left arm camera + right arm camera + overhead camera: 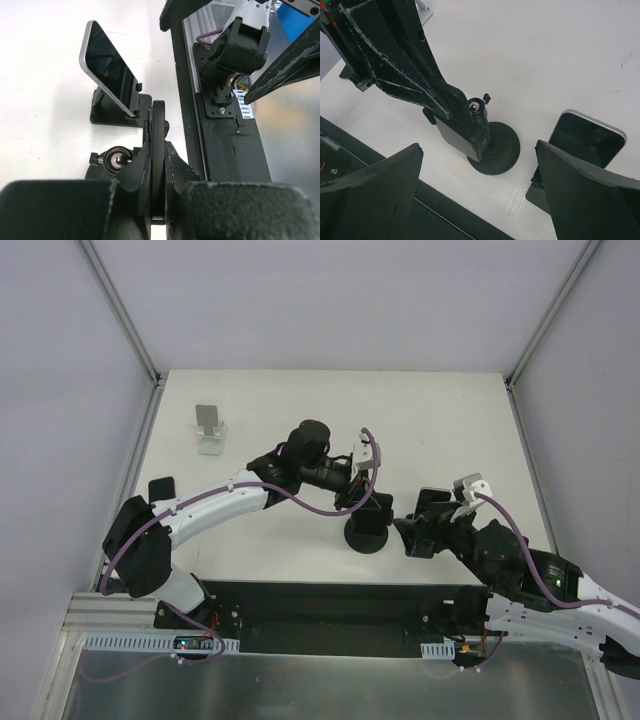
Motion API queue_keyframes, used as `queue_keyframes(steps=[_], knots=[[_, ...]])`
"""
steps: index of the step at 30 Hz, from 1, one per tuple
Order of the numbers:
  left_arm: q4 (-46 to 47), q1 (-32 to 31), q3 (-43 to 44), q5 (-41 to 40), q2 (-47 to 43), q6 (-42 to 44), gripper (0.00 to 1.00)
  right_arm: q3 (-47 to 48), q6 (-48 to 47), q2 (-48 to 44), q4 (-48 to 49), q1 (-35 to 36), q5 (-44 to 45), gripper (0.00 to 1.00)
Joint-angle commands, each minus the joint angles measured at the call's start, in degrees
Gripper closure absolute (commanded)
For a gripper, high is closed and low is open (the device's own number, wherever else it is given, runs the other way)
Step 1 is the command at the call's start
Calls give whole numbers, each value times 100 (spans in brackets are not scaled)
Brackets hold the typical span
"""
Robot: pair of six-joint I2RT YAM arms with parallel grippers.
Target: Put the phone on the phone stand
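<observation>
The left gripper (159,150) is sitting clamped on the thin holder plate (456,136) atop the phone stand (497,147), which is standing on its round disc base toward the 6 o'clock edge of the table (450,420). The phone (587,136) is leaning, screen tilted upward, in the black wedge stand (117,107), at roughly 3 o'clock from that disc and just beside it. The right gripper (479,149) is hovering with jaws spread wide, holding nothing, one finger near the phone. The phone is looking rigid, slick-faced, probably light yet breakable; pinching across its long side edges, off the glass, is looking like the safest hold
</observation>
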Motion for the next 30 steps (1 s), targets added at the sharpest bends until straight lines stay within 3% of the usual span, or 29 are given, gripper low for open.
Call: queue_keyframes(steps=[1,2,5,6,10,15,18,20,25,27,30], knots=[[660,34,21,-1,-54,-334,94,13,5,83,-59,-14,118,3],[633,87,38,16,-80,-552,64,22,4,118,-59,-14,91,3],[764,455,-14,227,-333,-1096,44,31,13,198,-59,-14,21,3],[860,570,-206,227,-466,-1221,3,22,22,198,-59,-5,12,2],[740,1071,-568,-245,-1300,-1468,1,-48,22,92,-24,-14,-41,3],[-778,1896,-454,-2186,-2136,-1827,1,-83,-92,-136,20,-5,-59,2],[-1788,2667,-227,-3856,-2234,-2153,1,-75,-171,-233,20,-14,-137,2],[-2108,3143,-85,-4716,-2016,-2337,1,-75,-215,-303,20,-5,-155,2],[-2338,4567,424,-4888,-1128,-2637,1,-92,-321,-452,-6,-5,-225,2],[-2259,4613,774,-5508,-566,-2138,1,-92,-321,-523,-24,-5,-269,2],[-2197,4789,1450,-5626,488,-1329,1,-101,-330,-593,-33,-14,-305,2]])
